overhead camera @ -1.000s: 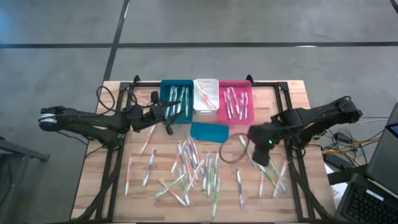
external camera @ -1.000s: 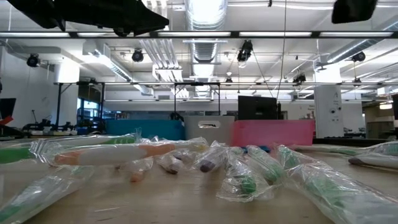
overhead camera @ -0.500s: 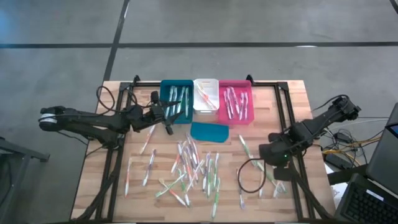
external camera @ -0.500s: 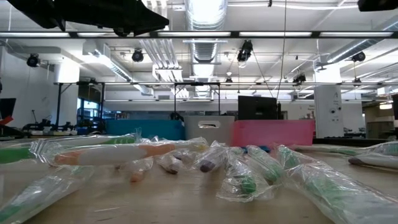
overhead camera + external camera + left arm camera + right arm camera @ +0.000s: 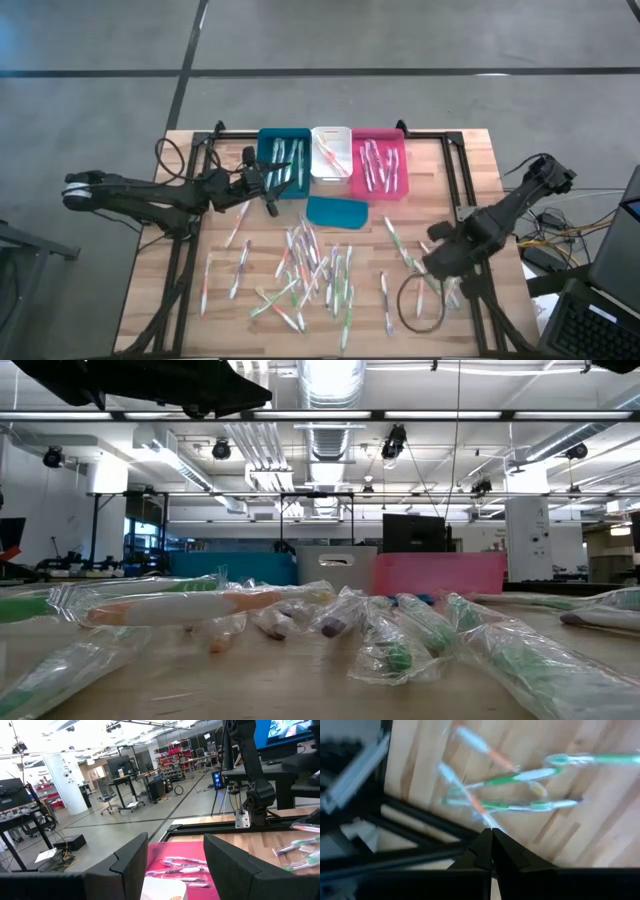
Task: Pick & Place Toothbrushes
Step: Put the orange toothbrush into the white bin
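Many wrapped toothbrushes lie scattered flat on the wooden table, white with green, pink or orange accents; the low view shows them up close. My right gripper hovers over the near right part of the table. It points down and is shut above a few green and orange toothbrushes; I see nothing between its fingers. My left gripper waits at the teal bin's left side, open, with nothing between its fingers.
A teal bin, a white bin and a pink bin stand in a row at the far edge, with toothbrushes in them. A flat teal lid lies before them. Black frame rails run along the right edge. A cable loop hangs from my right arm.
My right gripper has swung from beside the teal lid toward the table's near right corner, rolling as it went; its cable loop has followed. The toothbrushes have stayed where they lay.
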You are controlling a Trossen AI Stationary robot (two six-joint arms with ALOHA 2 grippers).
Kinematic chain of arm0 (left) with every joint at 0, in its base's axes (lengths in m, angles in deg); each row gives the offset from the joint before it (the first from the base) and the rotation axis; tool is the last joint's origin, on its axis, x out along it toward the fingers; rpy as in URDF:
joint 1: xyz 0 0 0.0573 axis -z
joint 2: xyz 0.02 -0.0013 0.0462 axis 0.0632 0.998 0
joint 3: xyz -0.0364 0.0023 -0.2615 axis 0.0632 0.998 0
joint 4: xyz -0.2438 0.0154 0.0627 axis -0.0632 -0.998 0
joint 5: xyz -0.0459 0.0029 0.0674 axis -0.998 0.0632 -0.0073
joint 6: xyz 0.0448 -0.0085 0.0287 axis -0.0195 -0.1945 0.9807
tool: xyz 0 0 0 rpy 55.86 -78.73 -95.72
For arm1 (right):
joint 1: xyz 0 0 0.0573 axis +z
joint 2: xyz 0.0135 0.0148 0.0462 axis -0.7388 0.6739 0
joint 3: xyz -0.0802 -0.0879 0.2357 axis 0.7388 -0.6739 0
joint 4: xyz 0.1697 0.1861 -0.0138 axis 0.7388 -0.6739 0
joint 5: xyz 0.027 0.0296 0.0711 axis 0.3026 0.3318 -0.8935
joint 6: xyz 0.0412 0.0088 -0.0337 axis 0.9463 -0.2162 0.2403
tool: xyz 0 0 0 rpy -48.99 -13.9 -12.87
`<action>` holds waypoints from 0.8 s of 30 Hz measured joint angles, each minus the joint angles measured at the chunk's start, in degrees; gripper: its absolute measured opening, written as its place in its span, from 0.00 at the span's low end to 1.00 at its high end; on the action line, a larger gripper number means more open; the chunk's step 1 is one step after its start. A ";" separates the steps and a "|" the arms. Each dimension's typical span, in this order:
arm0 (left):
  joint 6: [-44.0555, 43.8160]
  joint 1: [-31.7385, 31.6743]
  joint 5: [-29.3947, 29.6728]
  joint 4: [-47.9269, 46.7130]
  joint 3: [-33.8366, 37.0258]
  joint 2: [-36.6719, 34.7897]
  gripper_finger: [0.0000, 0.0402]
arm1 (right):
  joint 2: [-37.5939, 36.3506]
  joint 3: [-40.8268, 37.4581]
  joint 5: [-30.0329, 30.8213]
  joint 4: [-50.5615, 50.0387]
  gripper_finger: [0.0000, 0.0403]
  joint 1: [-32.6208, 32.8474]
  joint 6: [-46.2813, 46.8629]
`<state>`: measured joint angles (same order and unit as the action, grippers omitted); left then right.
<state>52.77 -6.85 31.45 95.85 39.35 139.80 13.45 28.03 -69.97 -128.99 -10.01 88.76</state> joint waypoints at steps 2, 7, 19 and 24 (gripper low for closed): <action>0.00 -0.01 0.00 -0.04 0.00 -0.02 0.49 | 1.86 0.00 -0.36 -0.95 0.02 1.05 -1.83; -0.09 -0.01 0.00 -0.83 0.01 0.00 0.49 | 6.74 0.00 -0.07 -3.62 0.02 3.80 -5.09; -4.98 -0.02 0.00 -1.03 0.72 0.00 0.49 | 12.19 -2.92 -0.29 -4.62 0.05 6.94 -10.44; -5.17 -0.02 0.00 -1.46 0.72 0.00 0.49 | 11.05 -8.76 -1.32 -4.64 0.14 7.44 -12.23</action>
<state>47.60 -6.87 31.45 94.39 40.07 139.80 24.50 19.27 -71.30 -133.63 -2.57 76.53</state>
